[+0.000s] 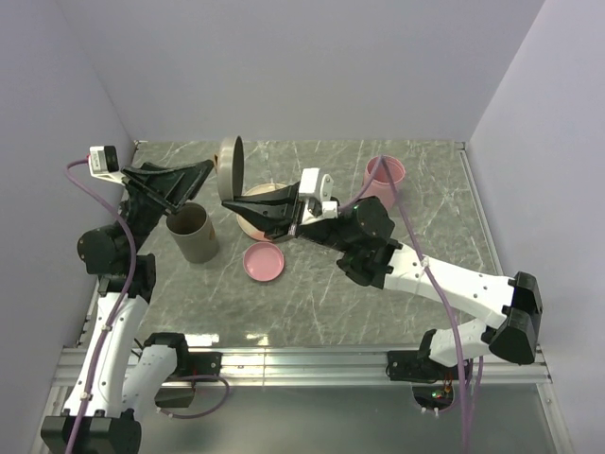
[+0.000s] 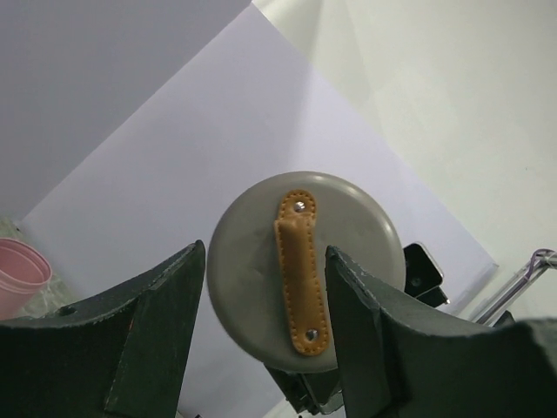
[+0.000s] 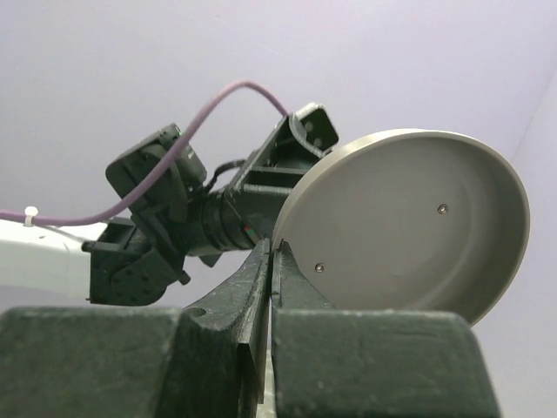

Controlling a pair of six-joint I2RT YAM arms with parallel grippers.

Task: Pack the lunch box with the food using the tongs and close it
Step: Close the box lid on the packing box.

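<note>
High above the marbled table (image 1: pixel 378 303), the round grey lunch box lid (image 3: pixel 409 226) is held on edge, and the right gripper (image 3: pixel 271 248) is clenching its rim. A grey cup (image 1: pixel 194 234) is sitting below the left gripper (image 2: pixel 265 251), and a pink plate (image 1: pixel 263 262) is lying near the right one. The left gripper is hanging released, its fingers (image 2: pixel 165 322) flanking the lid's tan stitched strap (image 2: pixel 300 270) with gaps on both sides.

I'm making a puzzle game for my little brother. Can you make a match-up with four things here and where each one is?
Things:
1. grey lid
2. pink cup
3. pink dish
4. grey pot

Places:
A. flat on the table, in the middle
B. pinched on edge by the right gripper
C. at the back, on the right
D. next to the left arm

Pairs: 1-B, 2-C, 3-A, 4-D
</note>
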